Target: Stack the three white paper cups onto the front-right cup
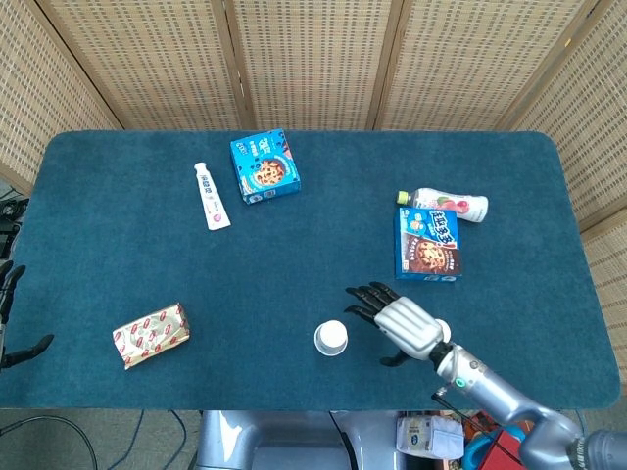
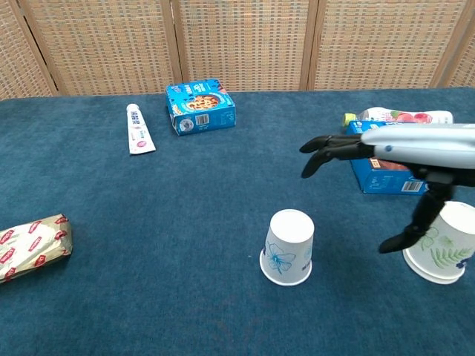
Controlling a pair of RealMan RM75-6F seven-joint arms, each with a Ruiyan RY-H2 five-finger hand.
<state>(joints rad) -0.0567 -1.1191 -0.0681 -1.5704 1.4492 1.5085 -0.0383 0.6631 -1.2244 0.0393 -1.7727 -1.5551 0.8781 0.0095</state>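
Left hand (image 1: 12,318) is sitting off the left table edge, only dark fingers showing, spread, gripping nothing as far as I can tell.

Foil snack pack (image 1: 150,334) lying front-left, toothpaste tube (image 1: 211,197) and a small blue cookie box (image 1: 265,166) at the back. All irrelevant.

Single white cup (image 2: 288,247), upside down at front centre, blue flower print, standing alone on the blue table cloth (image 1: 118,255). In the head view it is sitting just left of the right hand (image 1: 400,324).

Right hand is hovering with fingers fanned toward that cup, thumb hanging down, empty, not touching the cup in either view.

Stack on the front-right cup (image 2: 441,252) is at the right edge of the chest view, leaf print on the outer cup, partly behind the thumb; hidden under the arm in the head view. How many cups are nested there, cannot tell.

Larger blue biscuit box (image 1: 427,243) and a pink-label bottle (image 1: 447,206) lying behind it.

Step in hand, judging: grabbing the centre cup. Doing it well means lowering fingers around the upper sidewall, thumb opposite, squeezing lightly so the paper isn't crushing, lifting straight, then seating it square over the stack.
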